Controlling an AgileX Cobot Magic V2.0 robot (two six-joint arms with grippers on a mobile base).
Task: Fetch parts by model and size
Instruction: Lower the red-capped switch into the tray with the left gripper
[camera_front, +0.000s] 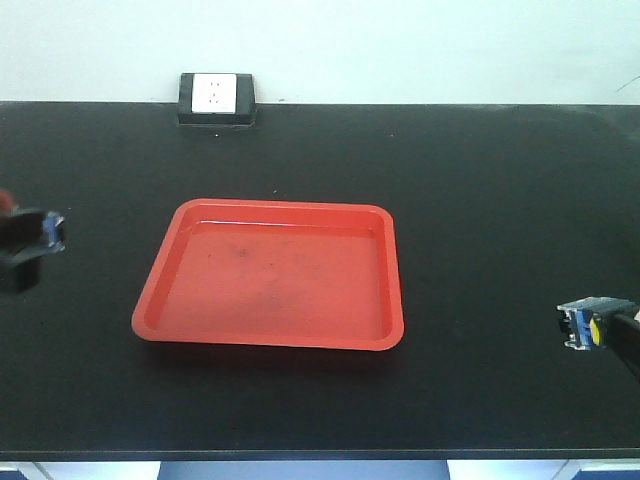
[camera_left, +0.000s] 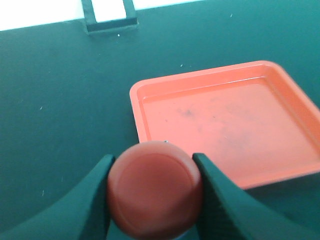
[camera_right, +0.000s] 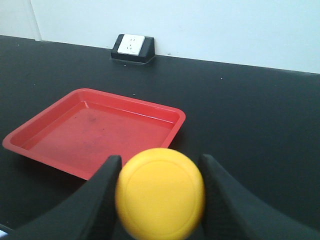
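A: What is the left claw (camera_left: 152, 160) doing?
B: It is pinching the red button switch (camera_left: 155, 195) between its two fingers.
A: And the right claw (camera_right: 160, 159)?
B: It is squeezing the yellow button switch (camera_right: 160, 199) the same way.
A: Where is the red tray (camera_front: 270, 290) lying?
B: On the black tabletop (camera_front: 480, 180), in front of both claws, between them. Only dark smudges are showing on its floor.
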